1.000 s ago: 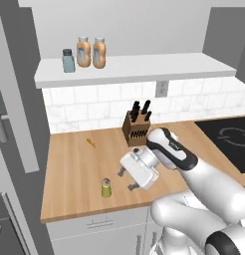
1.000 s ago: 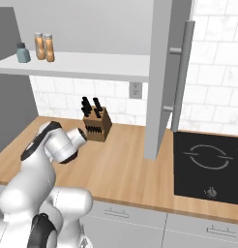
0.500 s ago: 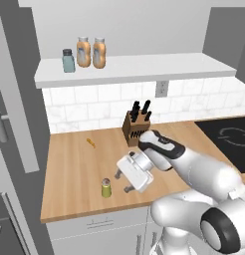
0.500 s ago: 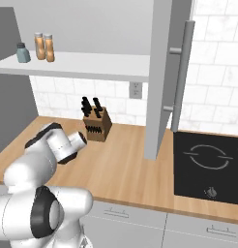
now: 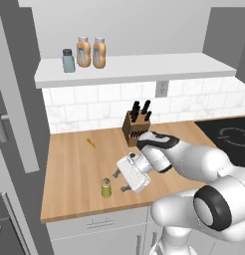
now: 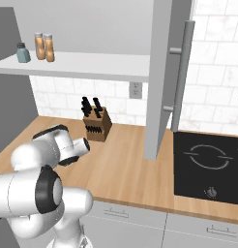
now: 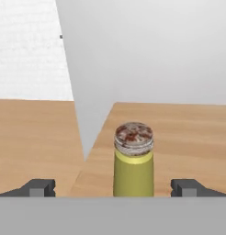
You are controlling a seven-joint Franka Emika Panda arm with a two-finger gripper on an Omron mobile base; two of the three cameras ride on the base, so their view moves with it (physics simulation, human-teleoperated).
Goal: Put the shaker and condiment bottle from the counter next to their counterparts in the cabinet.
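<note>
Hand view: shaker (image 7: 133,165) centred btwn wide-apart end effector (image 7: 114,187) tips.

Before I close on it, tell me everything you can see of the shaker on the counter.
The shaker is a small yellow-green cylinder with a rounded silver cap speckled brown on top. It stands upright on the wooden counter near the front edge, nothing touching it. The open gripper sits tilted down short of it, fingertips not yet around it.
</note>
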